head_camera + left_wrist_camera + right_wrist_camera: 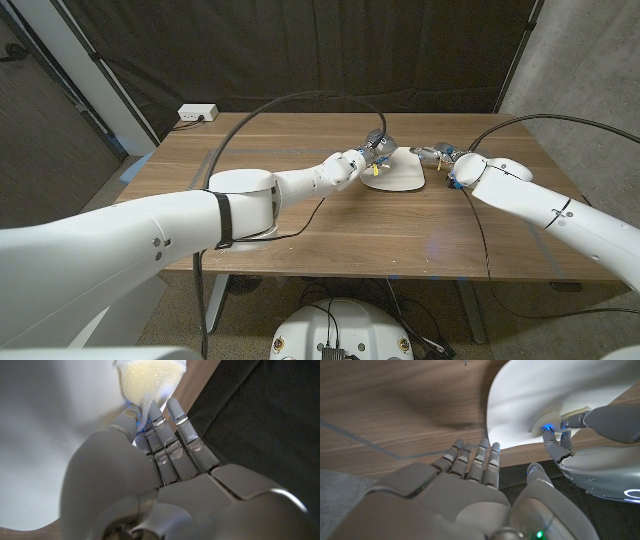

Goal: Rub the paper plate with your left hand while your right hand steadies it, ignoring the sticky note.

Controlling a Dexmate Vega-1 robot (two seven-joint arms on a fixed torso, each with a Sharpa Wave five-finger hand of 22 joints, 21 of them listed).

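The white paper plate (403, 181) lies on the wooden table, right of centre. My left hand (366, 157) reaches over the plate's left part and pinches a pale yellow spongy pad (152, 377) in its fingertips. The pad is against the plate (40, 435). In the right wrist view that hand (559, 442) and the pad (554, 416) sit on the plate (545, 390). My right hand (439, 156) is at the plate's right edge. Its fingers (492, 457) are stretched out with the tips at the rim and hold nothing.
A white power strip (197, 113) lies at the table's far left corner. Black cables arch over the table behind both arms. Bare wood (300, 235) spreads in front of the plate and to its left.
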